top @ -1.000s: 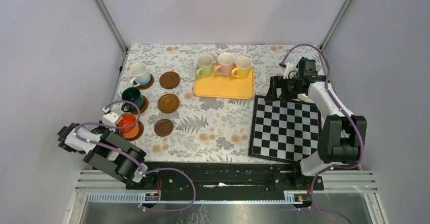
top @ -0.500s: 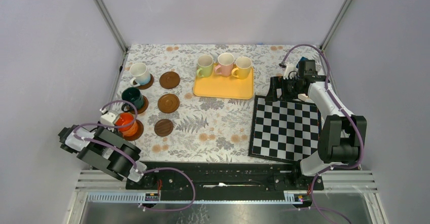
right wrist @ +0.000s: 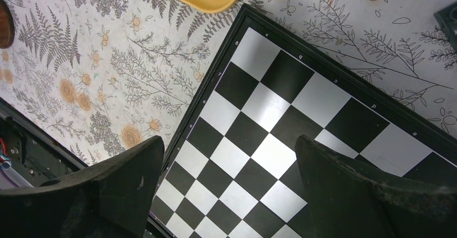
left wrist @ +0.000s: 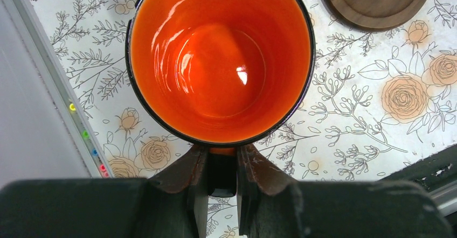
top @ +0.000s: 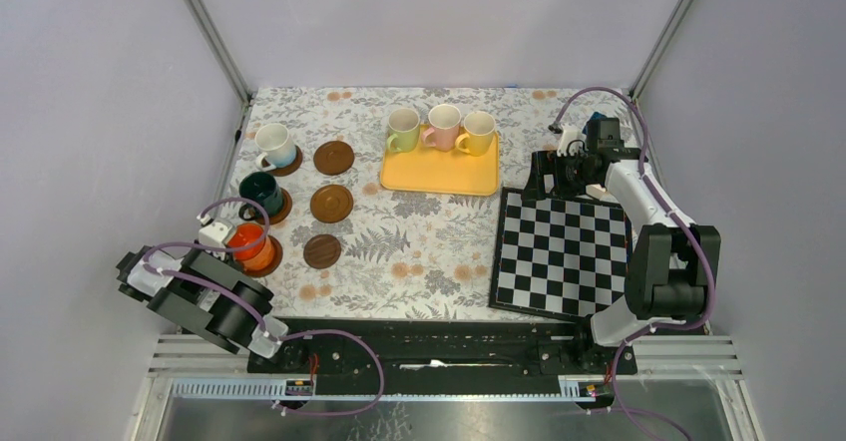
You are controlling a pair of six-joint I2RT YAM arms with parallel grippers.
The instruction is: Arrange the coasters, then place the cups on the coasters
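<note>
Near table [top: 429, 251] left edge: left gripper [left wrist: 222, 163] pinches empty orange cup [left wrist: 221, 60] by its handle. Right gripper [right wrist: 226, 146] spread wide over chequered board [right wrist: 280, 114]. Yellow tray [top: 439, 176] holds three cups [top: 443, 122].

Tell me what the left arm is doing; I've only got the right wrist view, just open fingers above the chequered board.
Observer: The left gripper has its fingers shut on the handle of the orange cup.
Operator: Where is that cup?
Observer: Over the near-left coaster; I can't tell whether it rests on it.
Operator: How many cups sit on the tray?
Observer: Three, in a row on the yellow tray: light green cup, pink cup, yellow cup.
</note>
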